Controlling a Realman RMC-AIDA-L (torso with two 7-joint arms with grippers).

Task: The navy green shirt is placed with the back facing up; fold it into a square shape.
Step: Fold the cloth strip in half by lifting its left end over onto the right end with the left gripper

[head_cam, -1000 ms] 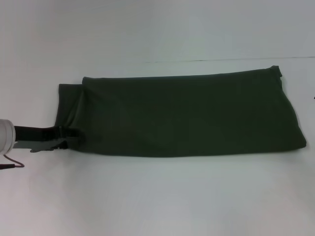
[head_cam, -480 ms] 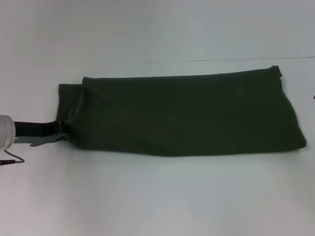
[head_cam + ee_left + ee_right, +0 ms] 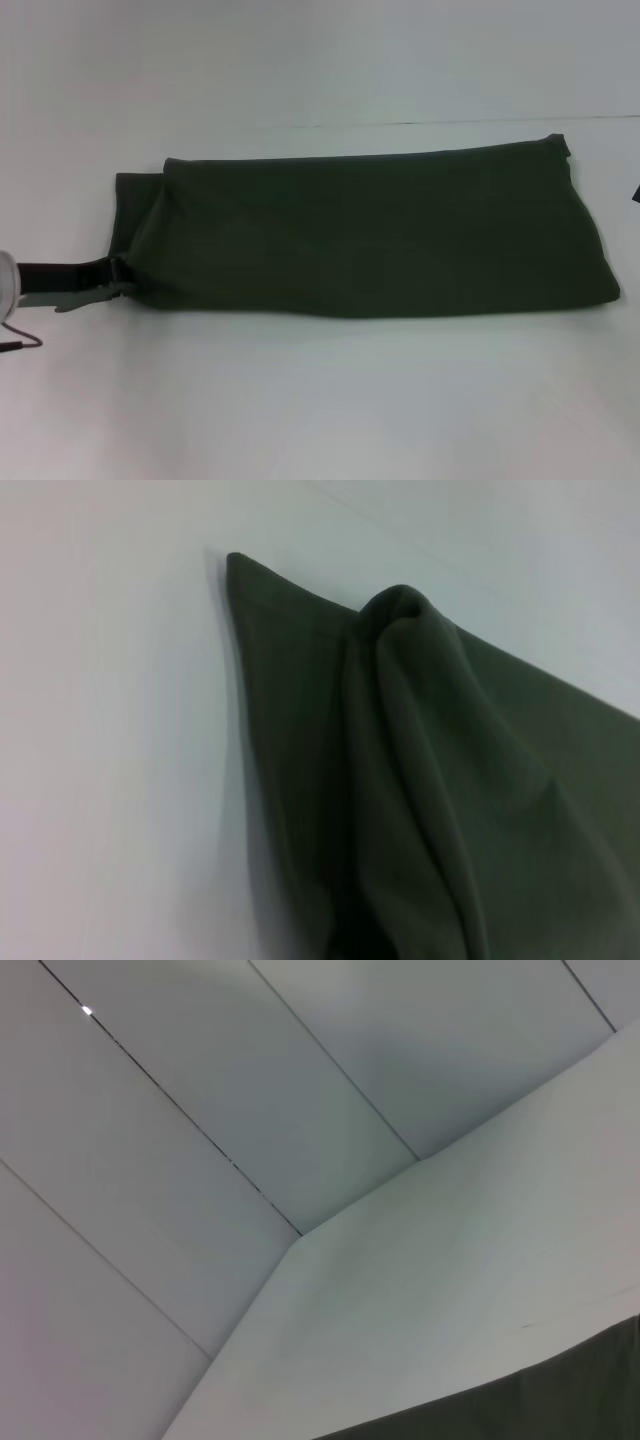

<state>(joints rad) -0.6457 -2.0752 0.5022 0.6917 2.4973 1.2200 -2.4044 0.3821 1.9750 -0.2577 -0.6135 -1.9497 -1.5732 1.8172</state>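
Your left end effector [image 3: 120,277] sits at the 9 o'clock edge of the head view, low over the white worktop [image 3: 320,400], its dark arm reaching in from the picture's border. Its fingers are clenched on the near left corner of the navy green shirt [image 3: 370,235], right where the cloth bunches. From the left wrist camera you see that corner gathered into a thick, rounded fold [image 3: 420,740], with a flatter layer and its pointed corner [image 3: 240,570] lying on the worktop beside it.

Move toward 3 o'clock and the shirt spreads as a long folded band across the middle of the worktop, plain side up, running from 9 to 3 o'clock. A second layer shows at its far left end, stepping out past the top one.

At the 3 o'clock edge, a small dark sliver [image 3: 636,194] is all you get of the right arm; you cannot tell how the right end effector stands. Its wrist camera catches only a strip of the shirt's edge [image 3: 560,1400].
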